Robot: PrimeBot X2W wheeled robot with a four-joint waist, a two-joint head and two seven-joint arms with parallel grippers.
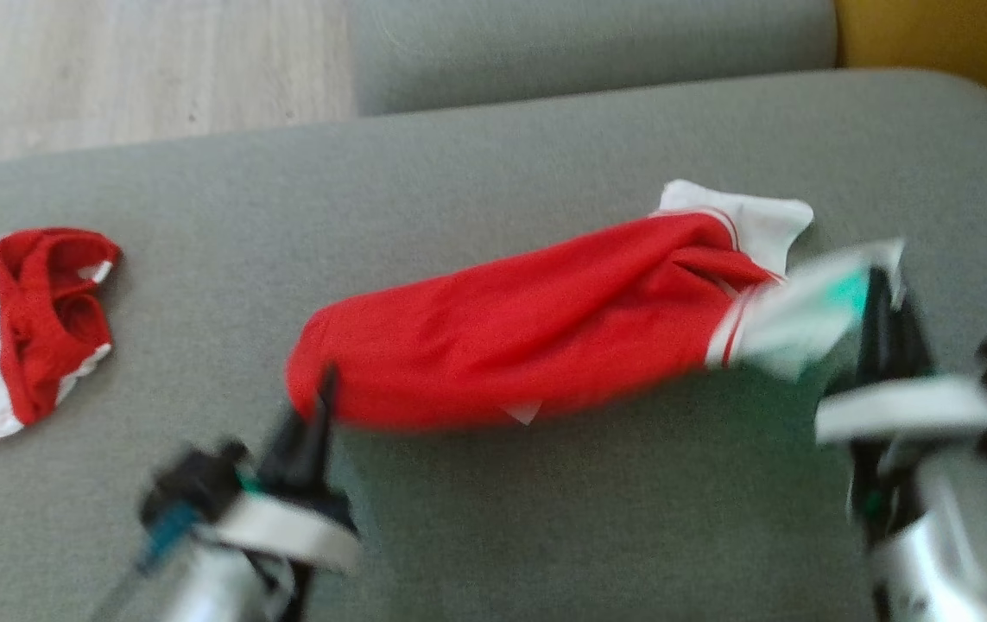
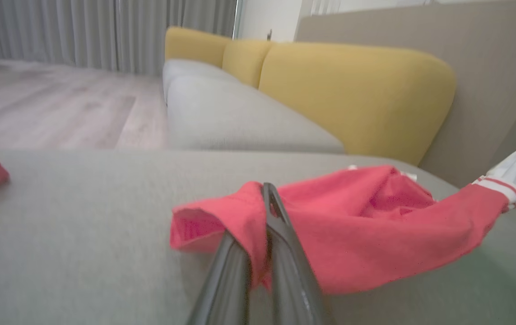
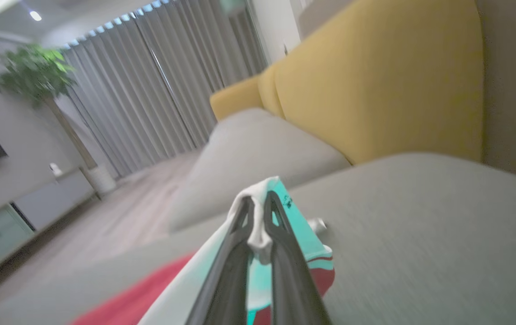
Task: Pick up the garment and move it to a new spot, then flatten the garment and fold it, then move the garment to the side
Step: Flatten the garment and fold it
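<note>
Two grippers hold one garment (image 1: 545,337) between them, drawn out into a long red roll over the grey seat cushion (image 1: 545,536). In the head view its long axis runs across the cushion from the robot's left to its right, slanting a little, so that the left end lies nearer the robot and the right end farther off. The rounded red end points left. The end that points right finishes in thin red-and-white stripes and then a white and teal part, with a white flap (image 1: 752,220) sticking up just behind it.

The left gripper (image 1: 325,393) has its fingers pressed together on a fold of the red end; in the left wrist view the cloth wraps over one finger and is pinched between the pair. The right gripper (image 1: 877,289) is clamped on the white and teal end, and the right wrist view shows a bunch of white cloth squeezed between its two dark fingers near their tips. Both arms are blurred in the head view.

From the left wrist view the garment sags between its two held ends, with the ends raised off the cushion. Whether its lowest part touches the cushion I cannot tell.

At the left edge of the cushion, well apart from the held piece, a second red-and-white garment (image 1: 1,337) lies crumpled. Beyond the cushion are a yellow backrest (image 2: 357,95), another grey seat (image 2: 230,117), pale wooden floor (image 1: 113,69) and grey curtains (image 3: 149,90).
</note>
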